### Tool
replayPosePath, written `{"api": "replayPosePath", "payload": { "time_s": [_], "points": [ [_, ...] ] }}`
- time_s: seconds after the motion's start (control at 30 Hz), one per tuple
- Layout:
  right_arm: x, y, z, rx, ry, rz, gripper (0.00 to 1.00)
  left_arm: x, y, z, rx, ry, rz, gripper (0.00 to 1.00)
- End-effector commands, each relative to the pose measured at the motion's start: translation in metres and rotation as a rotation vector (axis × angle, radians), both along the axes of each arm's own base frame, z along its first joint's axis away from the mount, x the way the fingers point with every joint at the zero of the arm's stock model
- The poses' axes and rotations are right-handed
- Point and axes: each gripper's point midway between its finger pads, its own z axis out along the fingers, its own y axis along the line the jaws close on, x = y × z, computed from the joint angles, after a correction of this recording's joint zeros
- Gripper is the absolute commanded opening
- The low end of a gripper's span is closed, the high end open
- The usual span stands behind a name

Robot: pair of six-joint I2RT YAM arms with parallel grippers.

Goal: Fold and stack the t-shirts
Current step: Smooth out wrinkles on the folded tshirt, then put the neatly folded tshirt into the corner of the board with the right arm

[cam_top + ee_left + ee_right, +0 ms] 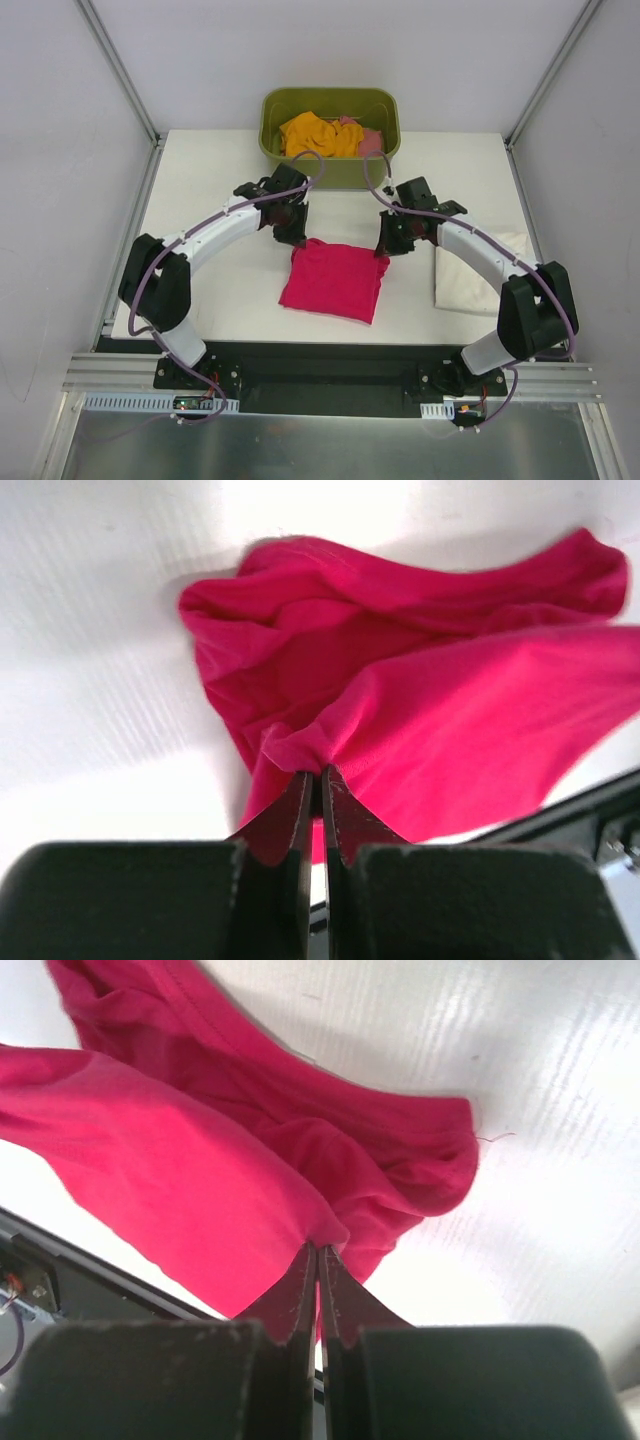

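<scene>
Crimson-pink t-shirt [335,280] lies mid-table, toward the near edge. Left gripper [320,773] pinched tight on its far-left corner, right gripper [316,1249] on its far-right corner. Cream-white t-shirt [480,272] folded by the right edge.

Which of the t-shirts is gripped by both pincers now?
The crimson-pink t-shirt, mid-table: the left pincer and the right pincer are shut on its far corners. The cream-white one lies apart at the right; orange and salmon-pink sit in the tub.
</scene>
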Motion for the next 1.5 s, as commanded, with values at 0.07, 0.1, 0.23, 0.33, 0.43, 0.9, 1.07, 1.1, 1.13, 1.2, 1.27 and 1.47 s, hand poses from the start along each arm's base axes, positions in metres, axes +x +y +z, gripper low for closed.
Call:
{"api": "replayPosePath", "payload": {
  "time_s": [0.07,0.1,0.23,0.33,0.43,0.9,1.07,1.1,1.13,1.2,1.27,1.47],
  "points": [
    [0.011,-0.026,-0.026,-0.182,0.039,-0.104,0.01,0.034,0.011,-0.029,0.148,-0.043,0.059,0.0],
    [0.02,-0.029,-0.024,-0.211,0.026,-0.129,0.01,0.038,0.011,-0.034,0.155,-0.034,0.063,0.0],
    [0.026,-0.031,-0.039,-0.258,0.069,-0.158,0.08,0.047,0.003,-0.05,0.116,0.037,0.063,0.04],
    [0.03,-0.031,-0.04,-0.27,0.067,-0.165,0.22,0.049,0.001,-0.045,0.107,0.023,0.064,0.18],
    [0.034,-0.028,-0.028,-0.255,0.045,-0.152,0.46,0.049,-0.004,-0.028,0.064,0.001,0.048,0.33],
    [0.003,-0.027,0.115,0.05,-0.376,-0.144,0.97,0.012,0.027,0.08,-0.078,-0.23,0.112,0.99],
    [-0.011,-0.038,0.098,0.038,-0.367,-0.172,0.97,0.007,0.093,0.074,-0.011,-0.277,0.38,0.99],
    [-0.008,-0.043,0.086,-0.004,-0.34,-0.19,0.97,0.006,0.105,0.075,-0.008,-0.289,0.424,0.99],
    [-0.01,-0.042,0.077,-0.005,-0.309,-0.204,0.97,0.002,0.115,0.063,0.011,-0.265,0.457,0.99],
    [-0.013,-0.031,0.065,0.036,-0.27,-0.19,0.97,0.0,0.131,0.056,-0.009,-0.23,0.512,0.99],
    [-0.013,-0.03,0.048,0.007,-0.265,-0.227,0.97,-0.006,0.141,0.042,0.008,-0.198,0.555,0.99],
    [-0.021,-0.027,-0.005,-0.133,-0.143,-0.328,0.97,-0.015,0.151,0.021,0.056,-0.169,0.593,0.99]
  ]
}}
